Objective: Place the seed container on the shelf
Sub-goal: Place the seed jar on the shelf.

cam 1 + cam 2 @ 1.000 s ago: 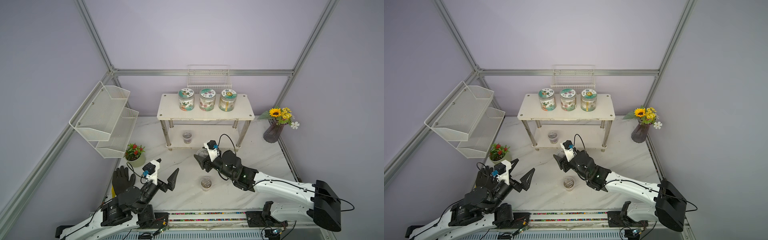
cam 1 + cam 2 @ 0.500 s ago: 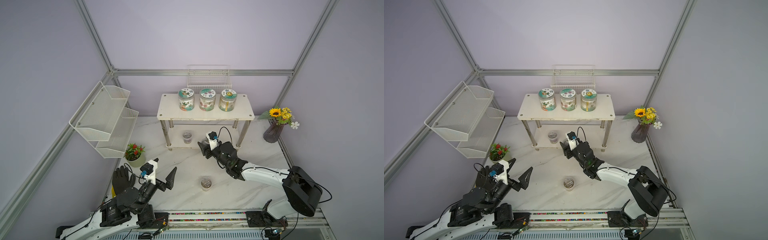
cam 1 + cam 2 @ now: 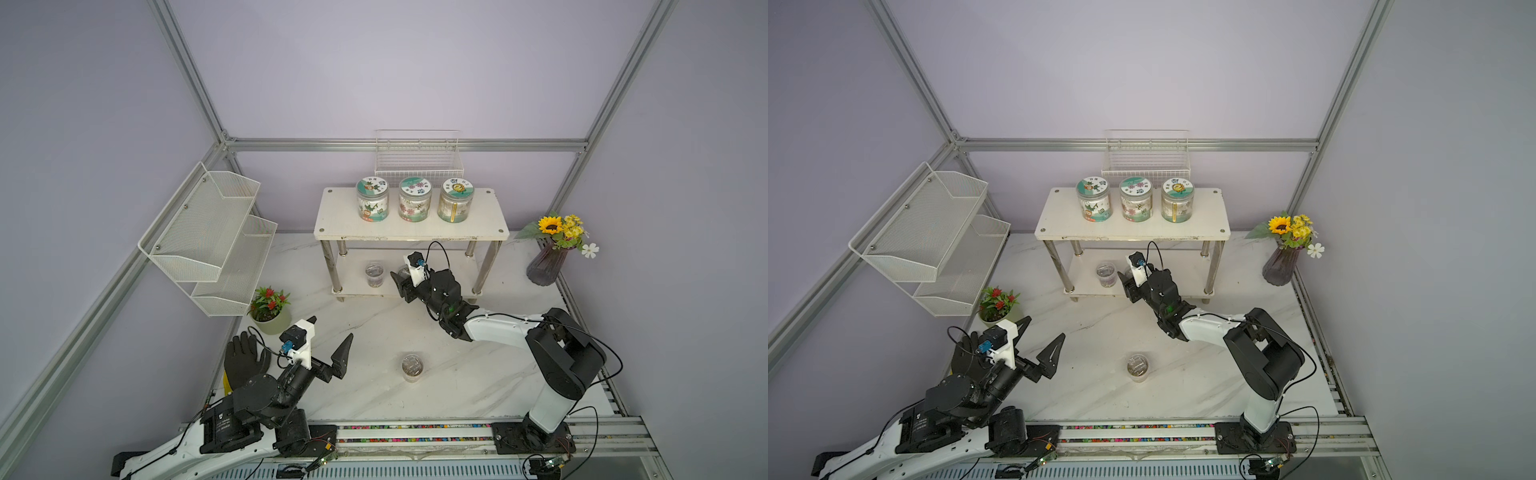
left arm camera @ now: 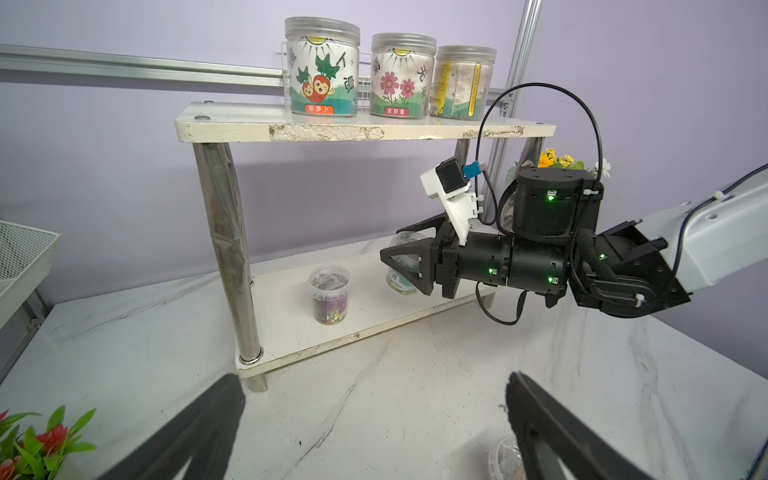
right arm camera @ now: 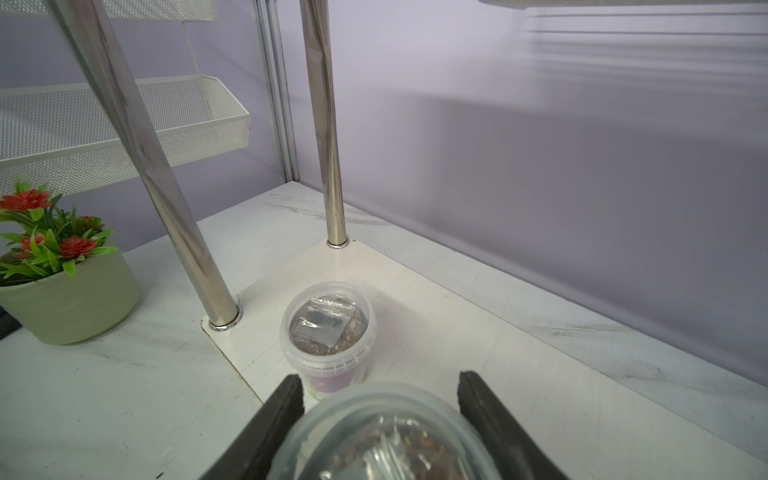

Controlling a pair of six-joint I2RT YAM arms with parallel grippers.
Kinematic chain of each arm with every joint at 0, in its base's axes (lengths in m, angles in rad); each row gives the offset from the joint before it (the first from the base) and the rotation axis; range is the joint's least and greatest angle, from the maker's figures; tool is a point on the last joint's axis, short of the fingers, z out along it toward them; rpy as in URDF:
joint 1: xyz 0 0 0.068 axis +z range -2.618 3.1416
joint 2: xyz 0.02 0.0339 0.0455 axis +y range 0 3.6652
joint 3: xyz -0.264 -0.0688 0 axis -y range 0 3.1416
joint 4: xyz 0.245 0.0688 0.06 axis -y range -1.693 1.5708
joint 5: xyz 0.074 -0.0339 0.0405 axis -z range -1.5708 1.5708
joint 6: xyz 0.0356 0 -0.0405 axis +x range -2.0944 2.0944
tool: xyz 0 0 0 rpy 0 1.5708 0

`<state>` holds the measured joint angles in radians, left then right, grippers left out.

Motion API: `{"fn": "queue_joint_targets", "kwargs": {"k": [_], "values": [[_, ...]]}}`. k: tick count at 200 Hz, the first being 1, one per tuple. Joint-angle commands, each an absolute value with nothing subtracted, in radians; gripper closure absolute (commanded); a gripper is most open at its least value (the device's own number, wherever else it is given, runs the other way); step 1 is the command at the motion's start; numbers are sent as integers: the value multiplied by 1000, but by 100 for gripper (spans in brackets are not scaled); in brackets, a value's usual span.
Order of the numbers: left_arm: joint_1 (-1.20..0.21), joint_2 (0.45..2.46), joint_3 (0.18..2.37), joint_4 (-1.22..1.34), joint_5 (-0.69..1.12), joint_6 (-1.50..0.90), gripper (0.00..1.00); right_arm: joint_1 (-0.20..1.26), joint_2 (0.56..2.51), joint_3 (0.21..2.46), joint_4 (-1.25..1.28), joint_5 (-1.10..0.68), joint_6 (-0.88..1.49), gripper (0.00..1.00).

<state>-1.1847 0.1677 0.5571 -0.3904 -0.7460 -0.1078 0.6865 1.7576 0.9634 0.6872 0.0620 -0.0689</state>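
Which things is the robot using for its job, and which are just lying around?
Job: held tub, shelf, right gripper.

Lying about: three jars, shelved tub, table tub, plant, vase, glove, mesh rack, wire basket, left gripper.

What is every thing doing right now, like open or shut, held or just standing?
Left end effector: open, empty.
Right end effector: shut on held tub.
Held tub: lidded, upright, over the shelf's lower board.
Shelf tub: lidded, standing on lower board.
Front tub: upright on the table, untouched.
Jars: three, lidded, upright on top board.
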Motion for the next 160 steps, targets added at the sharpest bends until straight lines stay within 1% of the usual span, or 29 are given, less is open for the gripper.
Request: {"fn": "queue_joint_targets", "kwargs": {"k": [1,160], "values": [[-1178,173,576,-383,-760,-84,0,671,1787,1004,728,45,-80,53],[-1178,205,581,-390,-770,-78,0,616,1954,1138,640,17,-64,53]]}}
